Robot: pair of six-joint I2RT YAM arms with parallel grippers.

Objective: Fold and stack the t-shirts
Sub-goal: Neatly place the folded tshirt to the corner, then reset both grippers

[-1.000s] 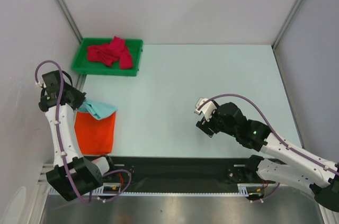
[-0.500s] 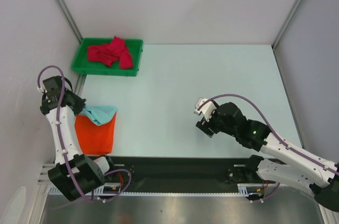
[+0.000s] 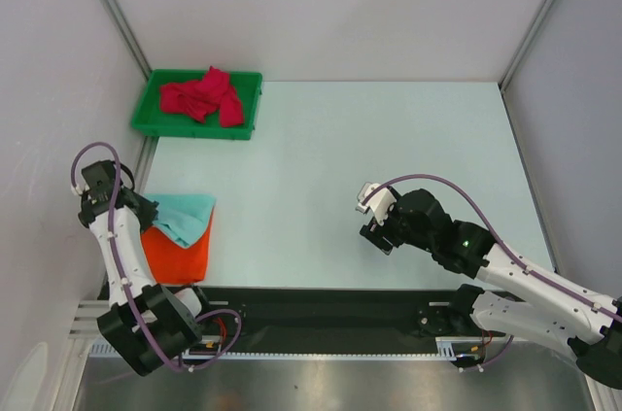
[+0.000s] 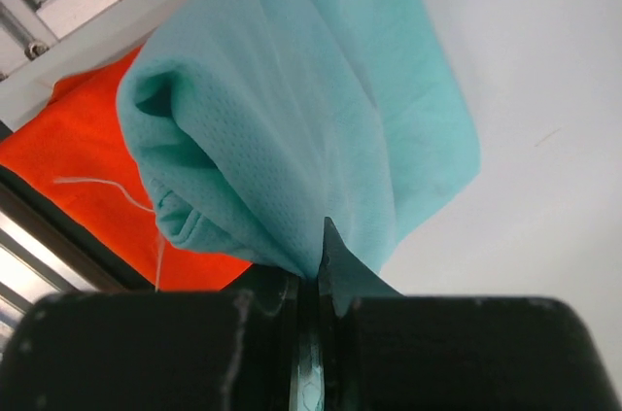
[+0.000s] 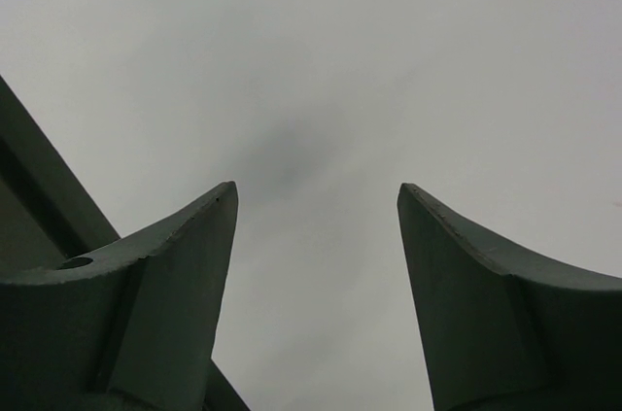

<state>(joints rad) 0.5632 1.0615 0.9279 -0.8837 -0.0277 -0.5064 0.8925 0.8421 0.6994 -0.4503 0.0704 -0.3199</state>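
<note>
Top external view first: the pale bench takes up most of the scene. At its far left corner sits a rigid green tray, and the crimson shirt lies crumpled inside it, not yet folded.

Near the left arm's base, the orange shirt lies folded into a neat flat rectangle on the bench. The mint green shirt rests on its far end, bunched rather than squared, with one corner poking past the orange edge towards the middle of the bench.

The left pincer is clenched on a thin fold of the mint cloth, and the rest of the shirt drapes away from it in a soft roll. The right pincer is released, jaws wide apart over bare bench, well away from any shirt.

To my eye the step in hand is setting mint on orange. To do it well, the arm should draw the held edge back over the orange rectangle until the outlines match. It should keep the cloth low so the roll flattens, and let go only once the cloth lies flat.

Up close, the mint fabric shows a fine pinhole knit, limp and easily creased. The orange looks similar, with a pale loose thread trailing across it.
</note>
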